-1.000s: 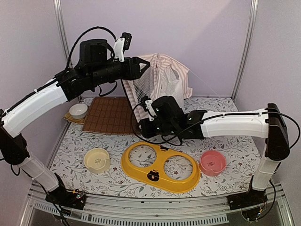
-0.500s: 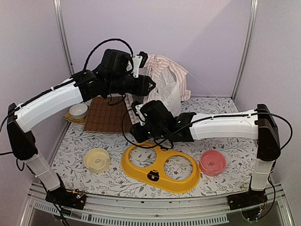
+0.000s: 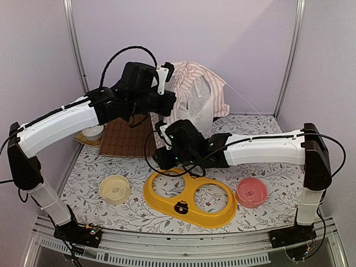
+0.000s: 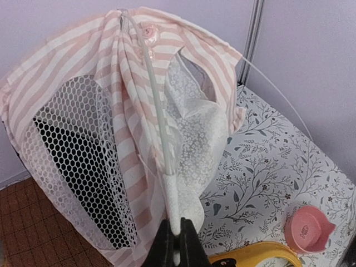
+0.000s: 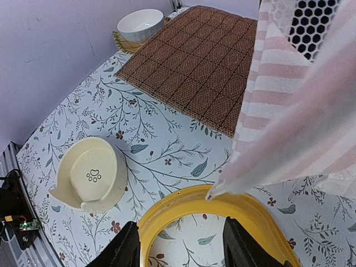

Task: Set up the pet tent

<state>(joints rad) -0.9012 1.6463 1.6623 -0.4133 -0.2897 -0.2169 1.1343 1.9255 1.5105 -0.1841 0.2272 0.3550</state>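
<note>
- Your left gripper (image 4: 176, 245) is clenched on the pet tent (image 4: 128, 111) at its front pole; your right gripper (image 5: 181, 245) hangs released and empty beside the hem.
- The tent looks half-raised at the back of the table (image 3: 267, 161); next, you likely need to spread that pole outward.

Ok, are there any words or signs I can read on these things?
No words or numbers can be read anywhere.
cream bowl: a small paw-print sign, no letters.
yellow tray: a dark mark near its front edge, too small to read.

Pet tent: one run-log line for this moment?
pet tent: partly raised | left gripper: shut on its pole | right gripper: open, empty, above yellow feeder
</note>
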